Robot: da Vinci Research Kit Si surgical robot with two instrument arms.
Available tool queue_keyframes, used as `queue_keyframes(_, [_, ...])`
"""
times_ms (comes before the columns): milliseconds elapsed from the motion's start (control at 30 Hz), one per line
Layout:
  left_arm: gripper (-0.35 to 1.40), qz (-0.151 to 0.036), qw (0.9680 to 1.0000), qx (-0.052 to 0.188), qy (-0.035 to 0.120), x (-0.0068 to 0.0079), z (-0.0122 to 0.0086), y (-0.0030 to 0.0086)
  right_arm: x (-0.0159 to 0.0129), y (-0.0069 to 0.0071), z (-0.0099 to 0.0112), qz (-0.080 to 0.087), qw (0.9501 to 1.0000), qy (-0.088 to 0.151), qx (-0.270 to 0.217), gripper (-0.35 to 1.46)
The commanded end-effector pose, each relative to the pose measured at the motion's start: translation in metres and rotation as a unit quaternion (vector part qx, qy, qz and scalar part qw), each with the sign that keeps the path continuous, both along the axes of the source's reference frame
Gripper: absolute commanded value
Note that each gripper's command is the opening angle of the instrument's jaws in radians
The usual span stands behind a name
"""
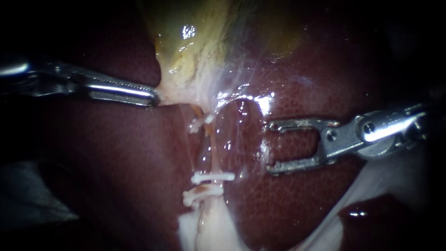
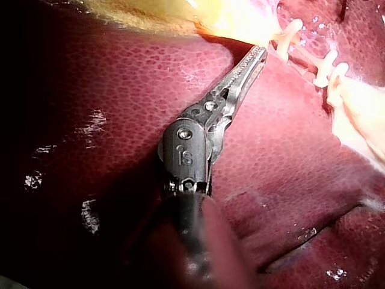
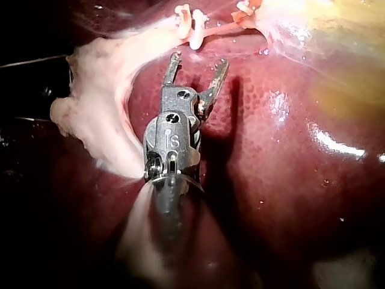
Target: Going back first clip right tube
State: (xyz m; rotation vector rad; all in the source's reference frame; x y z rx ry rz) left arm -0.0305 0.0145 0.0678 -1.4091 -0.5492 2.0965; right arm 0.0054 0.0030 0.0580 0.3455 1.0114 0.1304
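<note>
White clips apart from right instrument

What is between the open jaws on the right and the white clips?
In the endoscope view, only thin shiny tissue over the liver lies between the right instrument and the clips.

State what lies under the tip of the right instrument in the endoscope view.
Dark red liver shows through the open gap at the tip of the right instrument. Its metal hides the tissue directly beneath. The clipped tube lies beside it, not under it.
</note>
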Motion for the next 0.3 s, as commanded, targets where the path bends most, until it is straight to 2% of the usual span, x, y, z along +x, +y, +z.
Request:
queue_keyframes(33, [-0.35,0.000,1.0000,0.001,-0.001,0.0000,0.0000,0.0000,0.0000,0.0000,0.0000,0.000,1.0000,0.000,0.000,0.50])
queue_keyframes(300, [-0.35,0.001,1.0000,0.003,-0.001,0.0002,-0.0005,0.0002,0.0000,0.0001,-0.0002,0.001,1.0000,0.000,0.001,0.50])
